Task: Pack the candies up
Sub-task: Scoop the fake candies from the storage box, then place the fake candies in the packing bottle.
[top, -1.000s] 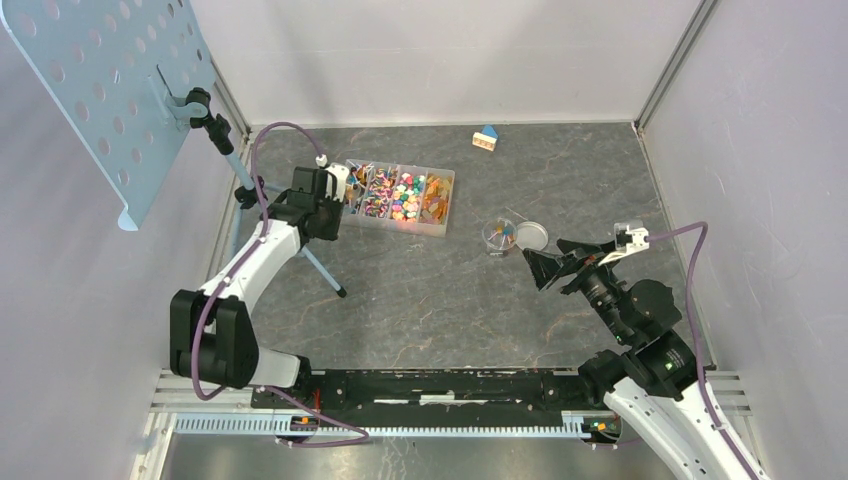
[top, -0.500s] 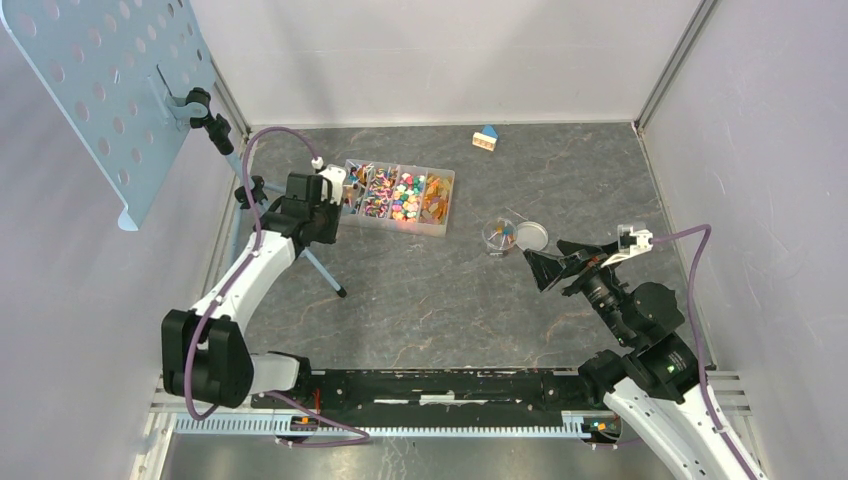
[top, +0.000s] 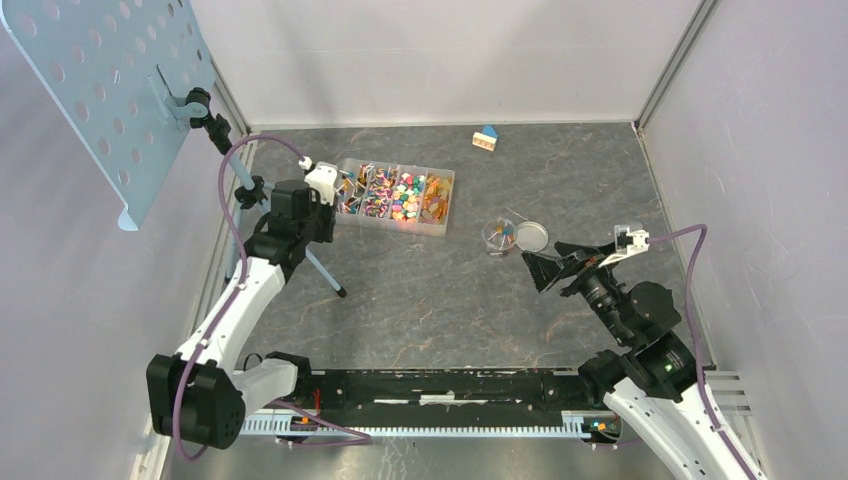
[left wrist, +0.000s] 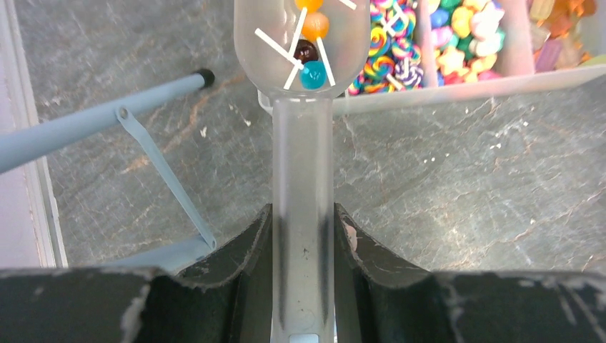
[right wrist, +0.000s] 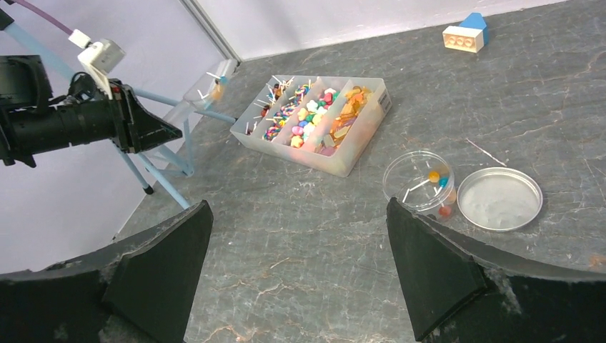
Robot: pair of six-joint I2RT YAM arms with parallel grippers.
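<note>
The left gripper (left wrist: 303, 236), clamped on a scoop (left wrist: 303, 157) holding a few candies (left wrist: 312, 74), should probably carry them right to the round pot (right wrist: 389, 187) near the right gripper (right wrist: 293, 214), whose jaws are spread wide.

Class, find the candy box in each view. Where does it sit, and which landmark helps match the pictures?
Top external: candy box above and left of centre.
Left wrist: candy box upper right, cut by the top edge.
Right wrist: candy box just above centre.
Landmark: the blue tripod, left of the box in every view.
</note>
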